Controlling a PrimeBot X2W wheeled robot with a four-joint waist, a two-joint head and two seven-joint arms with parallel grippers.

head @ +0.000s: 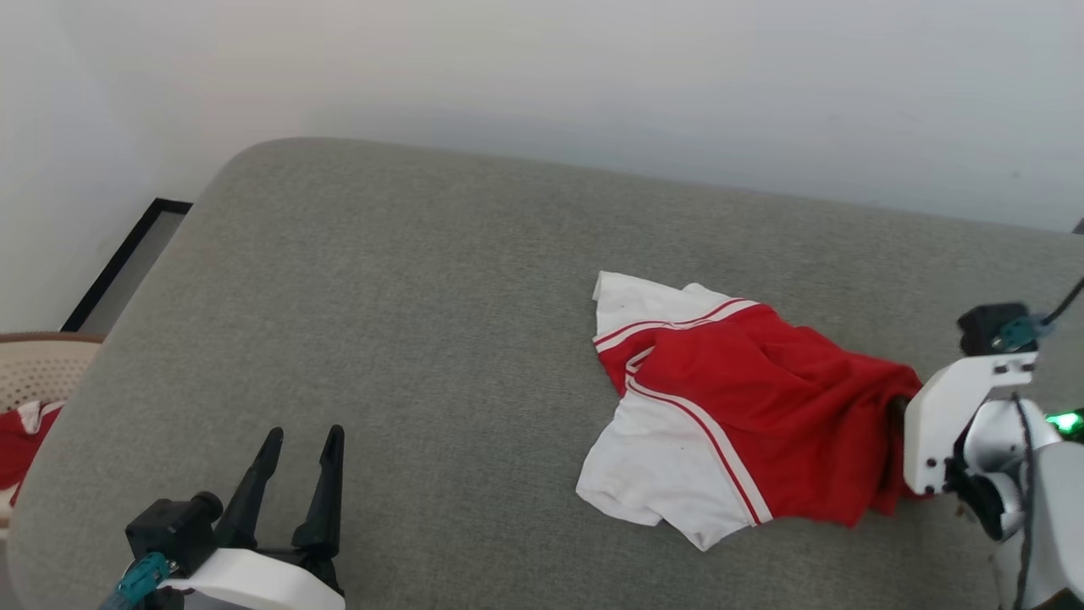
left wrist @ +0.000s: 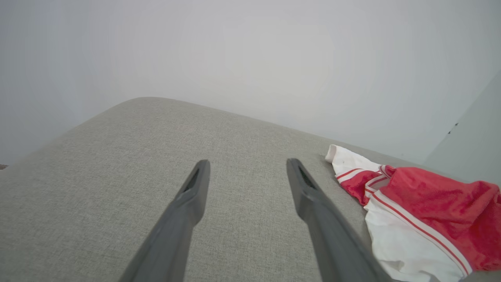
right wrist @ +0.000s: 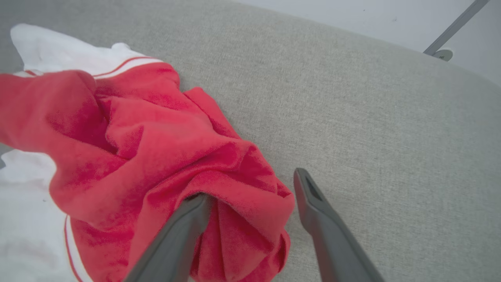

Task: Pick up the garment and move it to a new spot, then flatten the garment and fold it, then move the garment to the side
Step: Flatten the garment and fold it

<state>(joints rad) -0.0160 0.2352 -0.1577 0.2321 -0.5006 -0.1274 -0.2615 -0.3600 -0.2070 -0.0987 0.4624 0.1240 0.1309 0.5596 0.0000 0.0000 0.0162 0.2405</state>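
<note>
Two grippers: a left and a right one, each with two long dark fingers, both low over a wide grey fabric cushion (head: pixel 406 280).
Garment: a red jersey shirt (head: pixel 745 398) with white sleeves and red-and-white stripes at the seams. It lies crumpled in a loose heap on the right half of the cushion.
Garment's layout: in the head view one white sleeve points toward the far side and the other spreads flat on the near side. The red body is bunched between them and trails right, up to the white wrist of the right arm.
Right gripper (right wrist: pixel 250 188): fingers spread wide, not clamped on anything.
Garment against right gripper: in the right wrist view a bunched red fold (right wrist: pixel 137 137) sits between the two fingers. The tip of the left-hand finger in that view is tucked against the fold and touches it. The other finger stands over bare cushion just beside the cloth, with a gap between them.
Left gripper (head: pixel 305 432): fingers wide apart and empty, over bare cushion at the near left.
Garment against left gripper: well apart, off to the gripper's right. In the left wrist view the gripper (left wrist: pixel 246 162) points across bare cushion, and the shirt (left wrist: pixel 430 203) lies at the right edge.
Surroundings: a pale wall (head: pixel 542 68) behind the cushion. A beige perforated basket (head: pixel 38 368) at the head view's left edge holds some red and white cloth (head: pixel 17 440).
</note>
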